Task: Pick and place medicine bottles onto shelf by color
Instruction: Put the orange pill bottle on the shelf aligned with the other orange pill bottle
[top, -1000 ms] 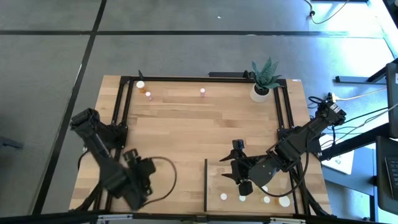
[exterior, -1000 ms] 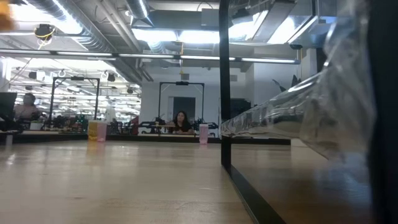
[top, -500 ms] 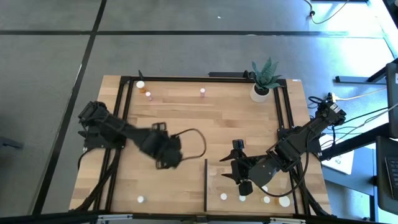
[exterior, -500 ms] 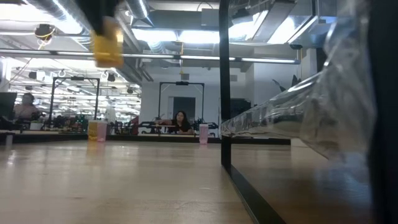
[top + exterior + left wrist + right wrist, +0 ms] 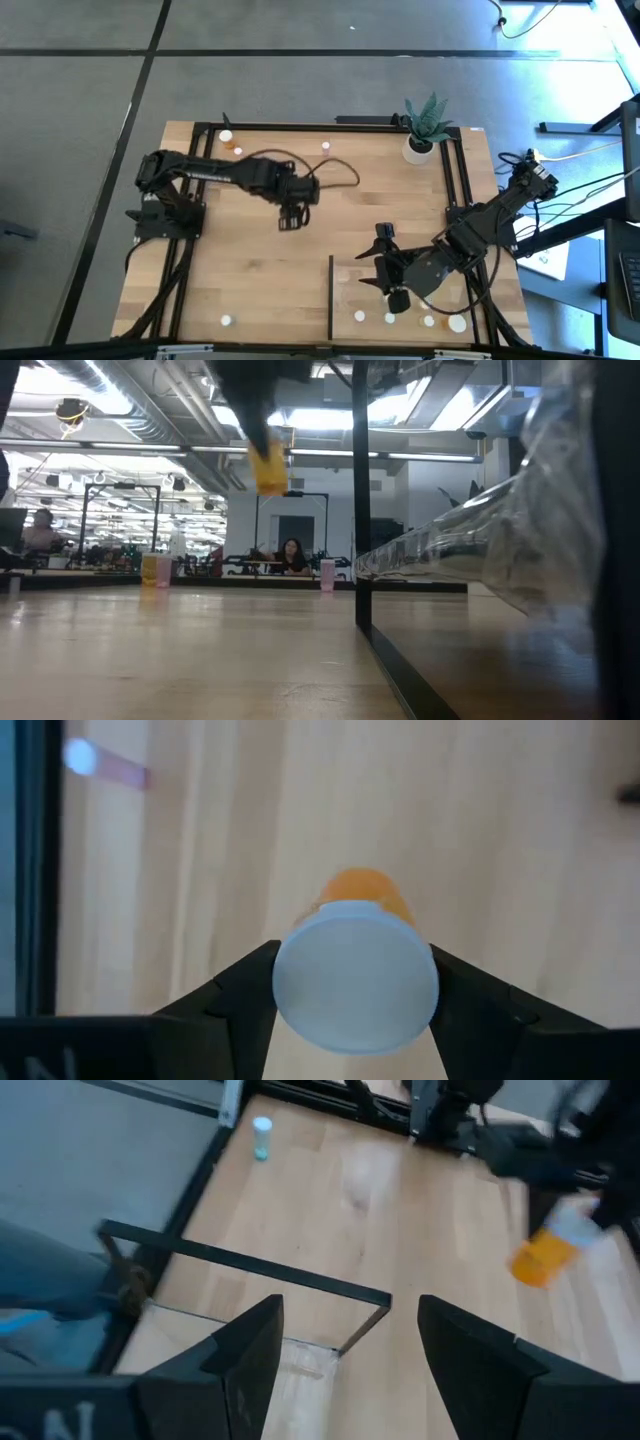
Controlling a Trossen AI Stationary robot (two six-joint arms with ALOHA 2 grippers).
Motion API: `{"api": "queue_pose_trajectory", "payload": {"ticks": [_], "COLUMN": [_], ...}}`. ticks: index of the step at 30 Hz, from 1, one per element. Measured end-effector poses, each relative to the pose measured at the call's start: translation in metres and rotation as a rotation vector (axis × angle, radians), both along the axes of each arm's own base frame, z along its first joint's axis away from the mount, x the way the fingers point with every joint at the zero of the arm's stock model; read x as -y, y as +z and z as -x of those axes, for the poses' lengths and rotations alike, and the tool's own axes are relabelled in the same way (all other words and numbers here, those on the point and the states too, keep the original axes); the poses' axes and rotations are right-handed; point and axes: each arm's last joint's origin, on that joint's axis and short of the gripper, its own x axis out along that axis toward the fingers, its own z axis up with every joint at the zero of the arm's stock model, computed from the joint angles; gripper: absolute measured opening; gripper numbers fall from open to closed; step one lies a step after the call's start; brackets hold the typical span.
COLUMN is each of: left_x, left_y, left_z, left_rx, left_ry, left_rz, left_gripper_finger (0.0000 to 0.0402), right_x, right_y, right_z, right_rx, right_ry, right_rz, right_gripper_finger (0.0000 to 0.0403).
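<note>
Orange medicine bottle (image 5: 357, 970), white-capped, is clamped between the two fingers of the left gripper (image 5: 290, 213), carried clear above the tabletop (image 5: 300, 270), mid-table. Right gripper (image 5: 345, 1355) is held over the shelf (image 5: 352, 287), fingers apart and empty. For a clean placement, the bottle is best kept upright and lowered beside any other orange ones, released only once seated.

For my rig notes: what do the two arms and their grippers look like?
Both arms are black and jointed, with black cables looping beside them. The left gripper and right gripper each end in two dark, flat, wedge-shaped fingers. A few pale letters are legible on them.
</note>
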Motion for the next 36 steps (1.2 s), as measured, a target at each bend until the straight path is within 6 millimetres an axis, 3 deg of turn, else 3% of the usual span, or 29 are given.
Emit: {"api": "queue_pose_trajectory", "payload": {"ticks": [9,17,25,36], "left_x": [-0.035,-0.043,-0.044,-0.04], "left_y": [-0.023,-0.061,-0.096,-0.111], "left_z": [-0.027,-0.054,-0.076,-0.108], "left_rx": [0.002,-0.023,-0.068,-0.067], "left_ry": [-0.071,-0.119,-0.135,-0.192], "left_rz": [-0.022,0.026,0.039,0.08], "left_gripper_finger": [0.0211,0.0211,0.0211,0.0211], "right_x": [0.031,0.062,0.07,0.069], "right_y": [0.046,0.057,0.05,0.05], "right_z": [0.047,0.085,0.09,0.09], "right_rx": [0.044,-0.029,-0.069,-0.074], "right_ry": [0.039,-0.026,-0.1,-0.099], "right_rz": [-0.187,-0.2,-0.099,-0.097], "right_gripper_finger": [0.0234,0.0234,0.0234,0.0234]}}
